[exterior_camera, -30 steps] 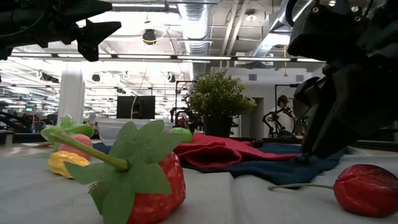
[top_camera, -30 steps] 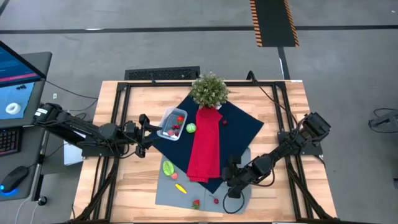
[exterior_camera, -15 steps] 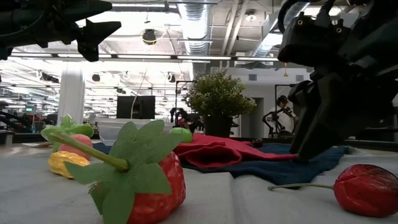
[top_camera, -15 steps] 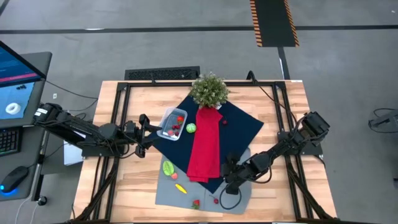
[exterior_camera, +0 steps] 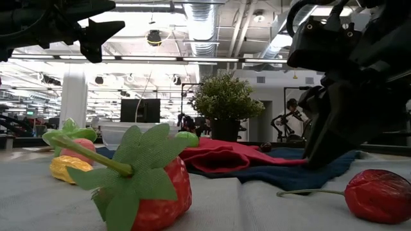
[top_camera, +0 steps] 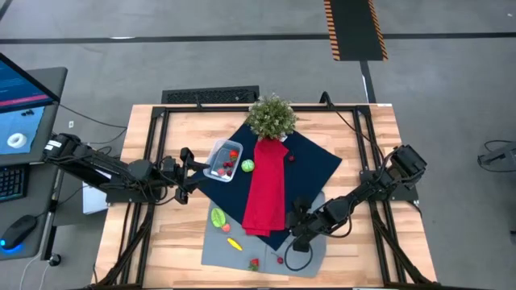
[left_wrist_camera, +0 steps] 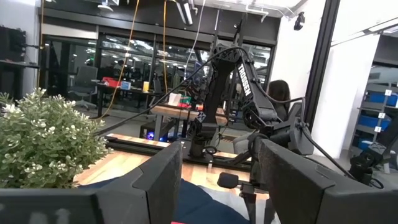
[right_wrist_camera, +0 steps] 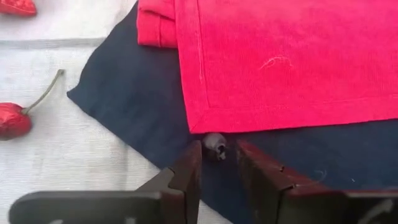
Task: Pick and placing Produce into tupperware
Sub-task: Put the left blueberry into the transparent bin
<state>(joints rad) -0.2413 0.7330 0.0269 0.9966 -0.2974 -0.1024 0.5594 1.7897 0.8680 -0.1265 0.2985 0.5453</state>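
The right gripper is down on the navy cloth, right at the hem of the red cloth. Its two fingers stand a little apart with a small dark berry just in front of the gap between them; the tips sit close on either side of it, but I cannot tell whether they actually have hold of it. Off to one side of this gripper, on the grey mat, lies a red cherry with a long stem, and a second red piece shows farther off.

From above, the right gripper is at the near edge of the navy cloth, with a strawberry and a yellow piece on the mat beyond it, and a green-and-pink piece a bit farther.

The tupperware sits well away from the right gripper, just beside the left gripper, with a few red bits inside. A green round piece lies next to it on the cloth. The left gripper hangs above the table with its fingers parted and nothing between them. The potted plant stands past the tupperware.
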